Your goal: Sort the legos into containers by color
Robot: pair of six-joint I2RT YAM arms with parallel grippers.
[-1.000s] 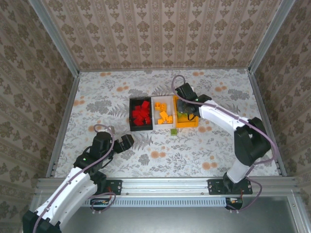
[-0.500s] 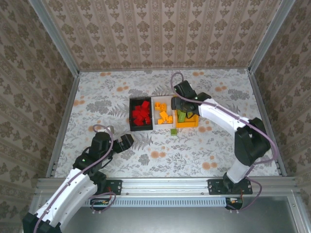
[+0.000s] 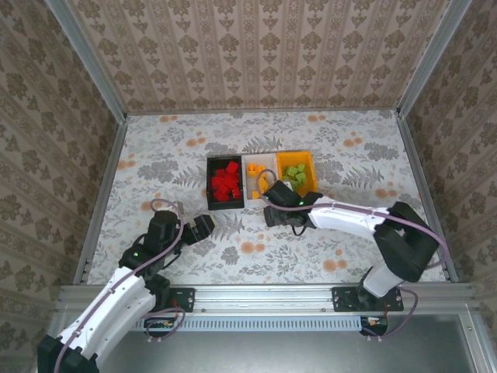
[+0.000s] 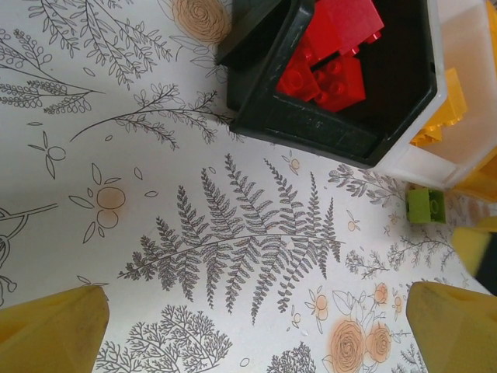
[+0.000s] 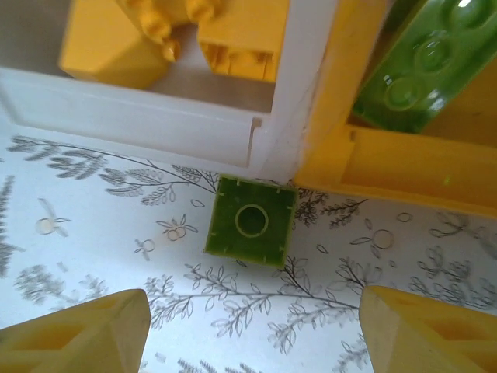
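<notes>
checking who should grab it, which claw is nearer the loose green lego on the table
Right. The right claw hangs open above the green lego at the corner of the white bin. The left claw is open too, well off to the lego's left.

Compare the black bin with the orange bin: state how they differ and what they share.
Colour: the black bin is black, the orange bin orange. Contents: the black bin holds red legos; the orange bin holds green legos. Place: the black bin ends the row on the left, the orange bin on the right, the white bin between them. Both are open-topped, rectangular and alike in size.
</notes>
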